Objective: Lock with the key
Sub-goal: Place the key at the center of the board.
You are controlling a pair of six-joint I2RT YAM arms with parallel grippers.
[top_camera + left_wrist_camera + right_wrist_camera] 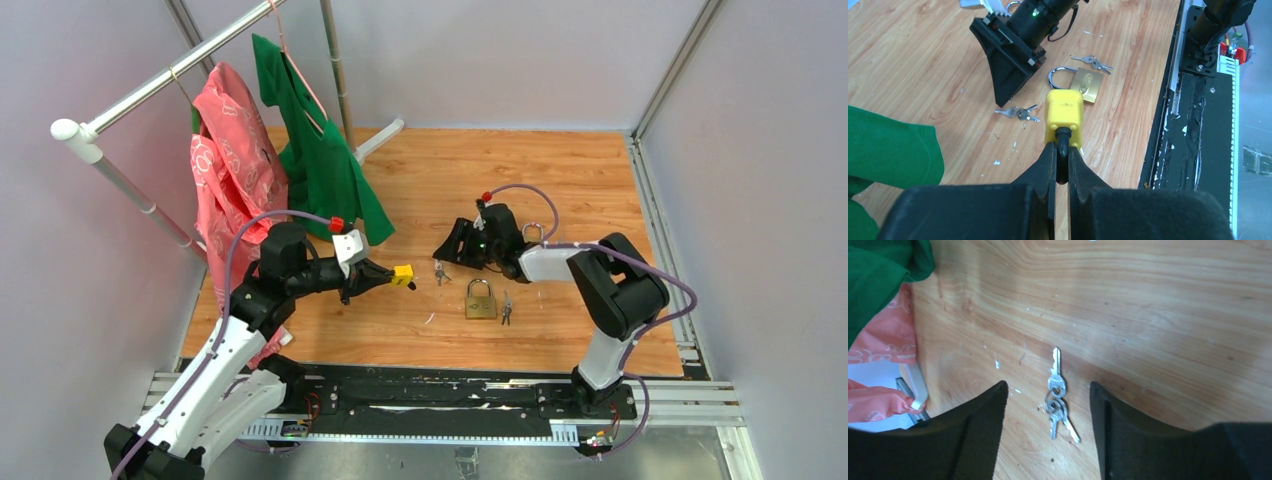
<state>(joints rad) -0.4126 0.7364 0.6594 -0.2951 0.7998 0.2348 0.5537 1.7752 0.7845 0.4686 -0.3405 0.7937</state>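
Note:
My left gripper (385, 277) is shut on the black shackle of a yellow padlock (403, 274) and holds it above the wooden floor; in the left wrist view the yellow padlock (1064, 112) sticks out past my gripper (1062, 150). A bunch of small silver keys (440, 271) lies on the wood. My right gripper (452, 248) is open just over it. In the right wrist view the keys (1057, 401) lie between the spread fingers of my right gripper (1048, 388), untouched. A brass padlock (481, 301) with a silver shackle lies flat nearby, also seen in the left wrist view (1087, 84).
A second key bunch (506, 311) lies right of the brass padlock. A green garment (318, 150) and a pink garment (232, 170) hang on a white rack (130, 95) at the back left. A black base rail (440, 400) runs along the near edge.

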